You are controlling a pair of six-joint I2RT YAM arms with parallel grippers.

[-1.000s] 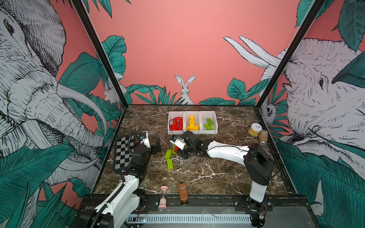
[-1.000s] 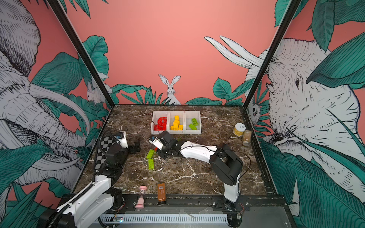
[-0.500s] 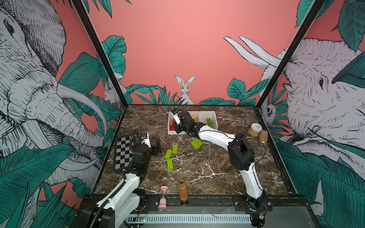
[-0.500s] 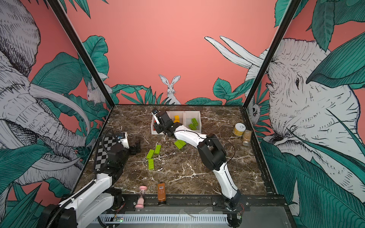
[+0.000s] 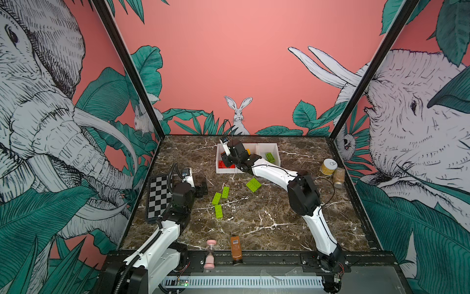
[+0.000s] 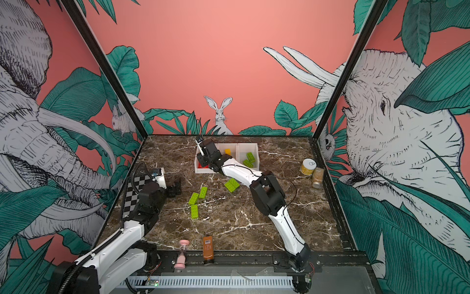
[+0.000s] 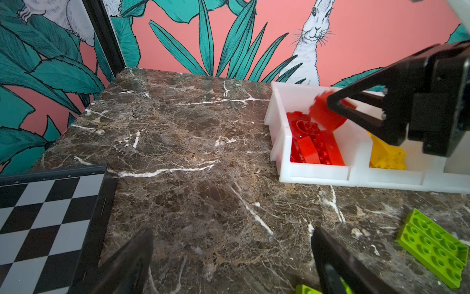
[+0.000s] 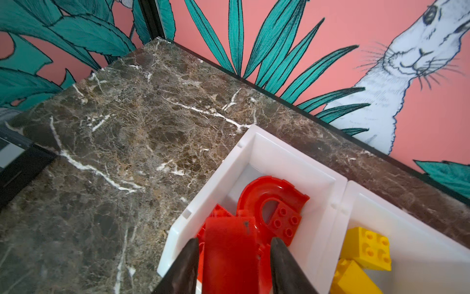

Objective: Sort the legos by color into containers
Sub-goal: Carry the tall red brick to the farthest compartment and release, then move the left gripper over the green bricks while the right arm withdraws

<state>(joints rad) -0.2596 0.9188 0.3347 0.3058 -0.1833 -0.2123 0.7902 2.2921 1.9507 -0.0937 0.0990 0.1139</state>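
Glossy plastic legos (image 8: 269,185), polished marble table (image 7: 190,152)

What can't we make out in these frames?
- red brick at the right end effector: motion-blurred in both wrist views, shape unreadable.
- middle container: contents mostly hidden by the right arm in both top views.
- left end effector: left wrist view's edge cuts off all but the fingertips.
- brown bottle: label too small in both top views.

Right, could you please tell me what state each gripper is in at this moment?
Left gripper: open, holding nothing.
Right gripper: open, a blurred red lego between the jaws, apparently dropping into the container holding the reds.
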